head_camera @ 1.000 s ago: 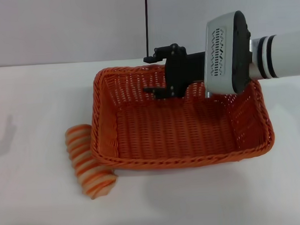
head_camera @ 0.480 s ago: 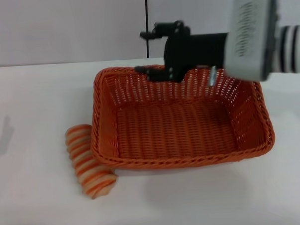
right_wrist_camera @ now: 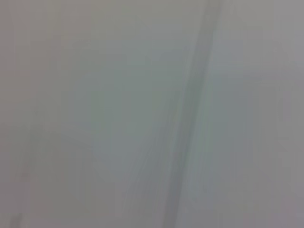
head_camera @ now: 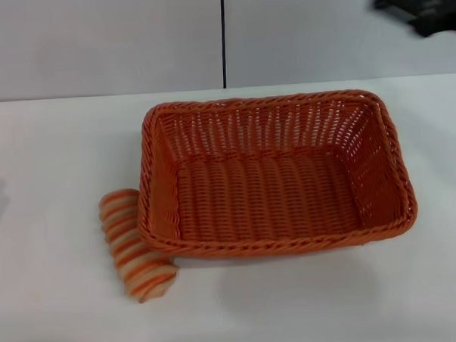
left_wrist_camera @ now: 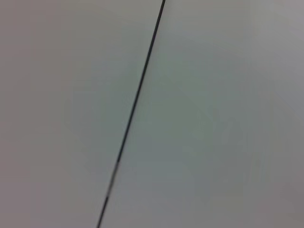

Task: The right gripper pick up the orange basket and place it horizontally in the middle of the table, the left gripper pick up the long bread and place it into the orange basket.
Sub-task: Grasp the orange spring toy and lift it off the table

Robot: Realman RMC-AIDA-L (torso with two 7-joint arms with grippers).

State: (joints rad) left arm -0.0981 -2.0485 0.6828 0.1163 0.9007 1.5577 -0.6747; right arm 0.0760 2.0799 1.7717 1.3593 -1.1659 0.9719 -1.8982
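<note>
Orange wicker fills the middle of our view: the orange basket [head_camera: 276,174], a large rectangular woven one with sloping open-weave sides and a braided rim, sits flat on the plain white table [head_camera: 53,163] with its long side running across, open side up and nothing in it. We judge it already set horizontally, so its part of the task looks done. The right gripper [head_camera: 418,7] is a blurred dark shape high at the far right corner, well above and beyond the basket's far right corner and touching nothing; we cannot tell how its fingers stand.

Far from that gripper, on the basket's opposite side, lies the long bread [head_camera: 134,245], a tan loaf with orange-brown ridged stripes. It rests on the table, pressed against the basket's near left corner and angling toward us. We think that closeness matters: a grasp would best come from the loaf's free outer side, clear of the rim.

Our left gripper does not show in the head view. Both wrist views show only a pale wall, the left one crossed by a thin dark seam [left_wrist_camera: 134,107].
</note>
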